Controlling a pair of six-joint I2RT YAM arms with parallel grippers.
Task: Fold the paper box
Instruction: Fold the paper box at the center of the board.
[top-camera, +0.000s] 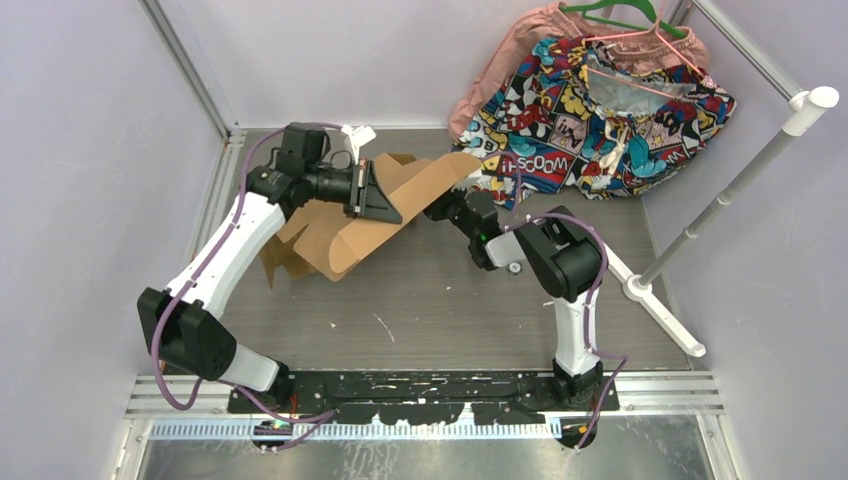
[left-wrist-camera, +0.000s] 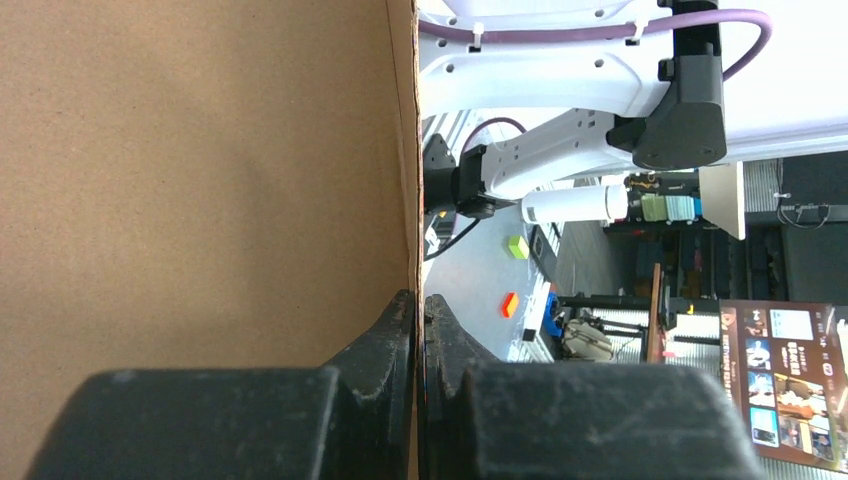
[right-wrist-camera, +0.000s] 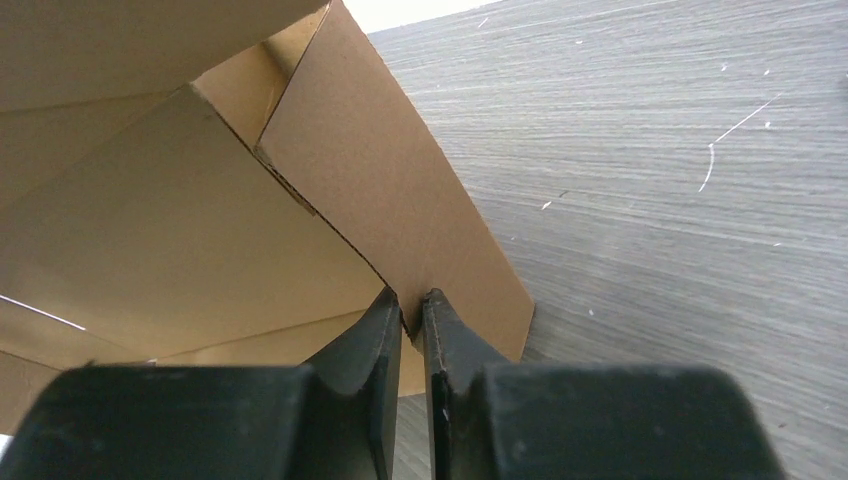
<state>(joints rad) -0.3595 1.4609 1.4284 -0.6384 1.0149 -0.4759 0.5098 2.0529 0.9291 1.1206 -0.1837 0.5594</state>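
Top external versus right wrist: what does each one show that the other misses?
Only top external: both arms, the left gripper clamped on the paper box, which is bent and partly raised off the surface, and a comic-print cloth at the back. Only right wrist: a close look at the right gripper pinching one thin cardboard edge, jaws nearly together. Both: the brown cardboard and the grey table.
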